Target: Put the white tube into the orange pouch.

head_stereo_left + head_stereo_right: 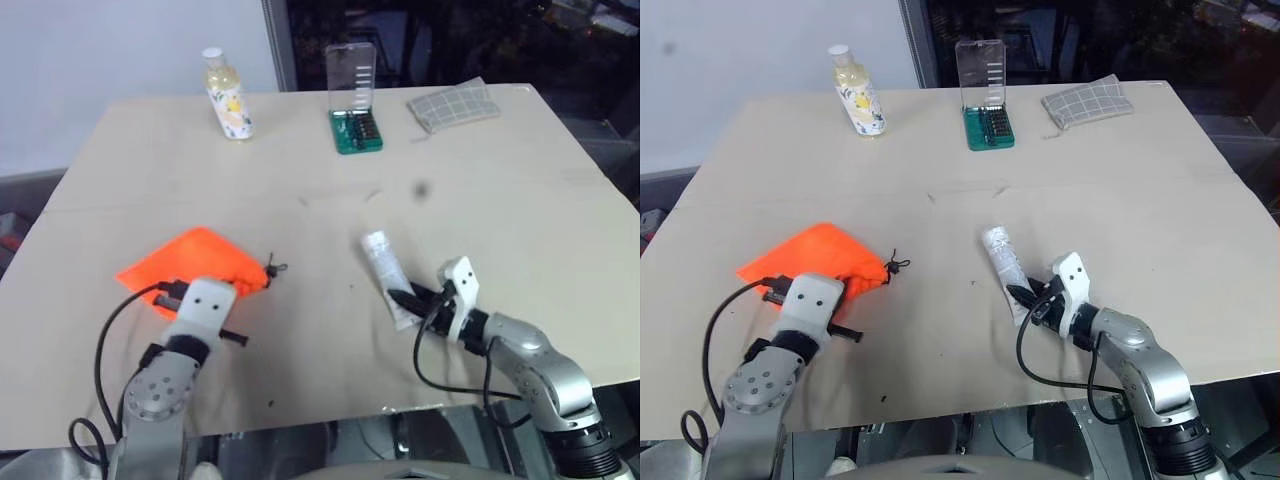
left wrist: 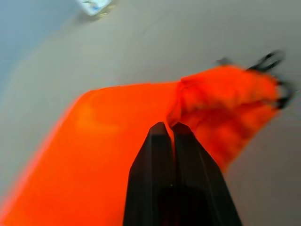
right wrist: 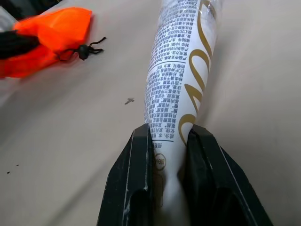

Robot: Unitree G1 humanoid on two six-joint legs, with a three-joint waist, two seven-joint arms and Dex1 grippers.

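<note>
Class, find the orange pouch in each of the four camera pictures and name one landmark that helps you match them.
Left eye view: orange pouch at lower left, just beyond the left hand.
Right eye view: lower left again.
Left wrist view: it spreads beneath the shut black fingers.
Right wrist view: upper left corner, beyond the white tube.
Shared landmark: the dark drawstring cord at the pouch's gathered end.
</note>
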